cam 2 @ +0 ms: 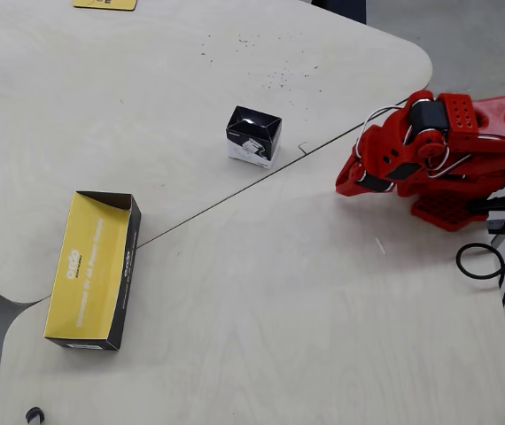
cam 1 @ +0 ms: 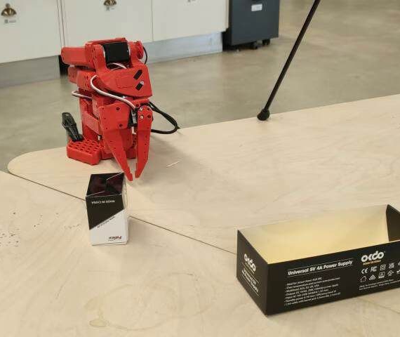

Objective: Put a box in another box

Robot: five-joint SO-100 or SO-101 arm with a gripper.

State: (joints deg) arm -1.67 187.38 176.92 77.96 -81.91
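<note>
Where the small carton (cam 1: 107, 208) stands upright on the pale wooden desk (cam 1: 256, 168), its black upper half carries the upside-down print "MADE IN CHINA", readable in the fixed view. Well apart from it lies the long black box (cam 1: 331, 262), printed "Universal 5V 4A Power Supply"; only the overhead view shows its yellow interior (cam 2: 86, 266) fully. Behind the carton, the red arm's jaws (cam 1: 135, 173) hang slightly parted, gripping nothing.

Probably a lab or workshop: bare concrete floor (cam 1: 207, 84), pale cabinets (cam 1: 109, 17), plywood tables (cam 1: 270, 161), tripod leg (cam 1: 288, 60)
</note>
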